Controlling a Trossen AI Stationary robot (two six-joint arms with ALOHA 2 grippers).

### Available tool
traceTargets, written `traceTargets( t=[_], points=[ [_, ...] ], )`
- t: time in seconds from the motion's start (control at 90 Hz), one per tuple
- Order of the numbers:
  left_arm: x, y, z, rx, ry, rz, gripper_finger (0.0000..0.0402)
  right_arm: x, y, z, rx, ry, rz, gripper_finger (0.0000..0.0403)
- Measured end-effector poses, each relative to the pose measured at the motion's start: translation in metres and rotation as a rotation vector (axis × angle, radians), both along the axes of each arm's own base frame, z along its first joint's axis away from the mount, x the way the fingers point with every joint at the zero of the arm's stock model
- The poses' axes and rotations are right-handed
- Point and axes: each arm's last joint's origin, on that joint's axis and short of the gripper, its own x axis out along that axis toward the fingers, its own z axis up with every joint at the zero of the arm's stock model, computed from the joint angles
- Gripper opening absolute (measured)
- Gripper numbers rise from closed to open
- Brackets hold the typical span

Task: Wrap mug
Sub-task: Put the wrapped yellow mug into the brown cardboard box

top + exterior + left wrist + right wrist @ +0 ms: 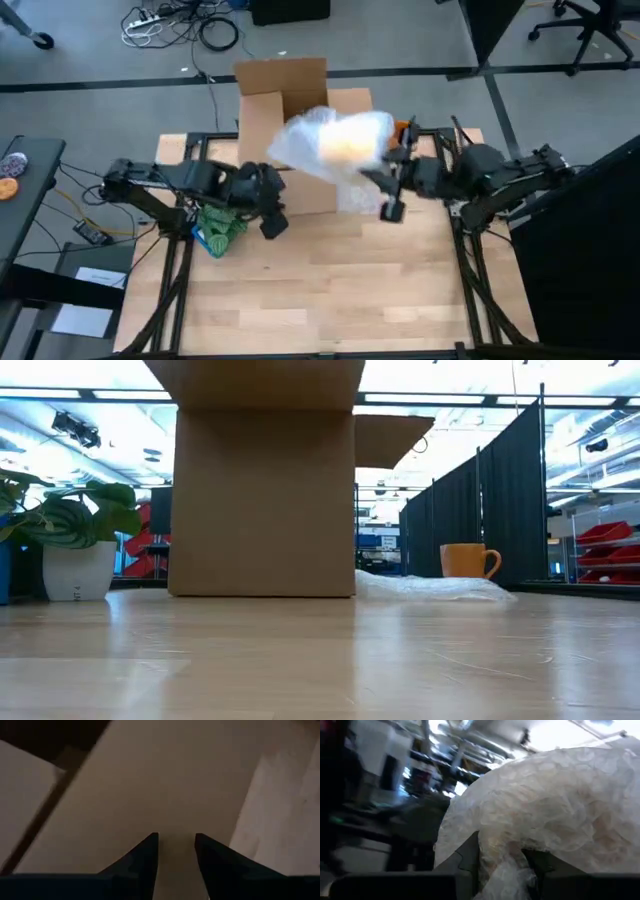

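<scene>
High view has the right gripper (375, 172) pinching the bubble wrap (335, 140), lifting it over the box beside the mug; left gripper (175, 852) narrowly parted; next, I'd judge, drape it down.

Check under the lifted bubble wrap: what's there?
In the high view the bubble wrap, pinched by the right gripper, drapes over the cardboard box; a yellow-orange patch shows through. The low view shows the orange mug on wrap beside the box. The table beneath is partly covered.

Matt brown cardboard box (285, 110), crinkly translucent plastic bubble wrap (335, 140), glossy orange mug (467, 560), smooth pale wood table (330, 290)
</scene>
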Motion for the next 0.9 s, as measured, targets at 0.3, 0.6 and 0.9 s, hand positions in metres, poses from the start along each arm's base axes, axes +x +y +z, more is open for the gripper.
traceTargets(
  t=[0.3,0.6,0.9],
  points=[
    [0.002,-0.010,-0.021,0.010,0.047,-0.031,0.0117,0.063,-0.060,-0.048,0.060,0.162,-0.188,0.0059],
    [-0.023,-0.026,0.019,0.016,0.042,-0.063,0.0117,0.098,-0.084,-0.106,0.066,0.459,-0.403,0.0059],
    [-0.057,-0.019,0.067,0.278,-0.074,0.126,0.0117,0.081,-0.056,-0.119,0.082,0.686,-0.378,0.0059]
  ],
)
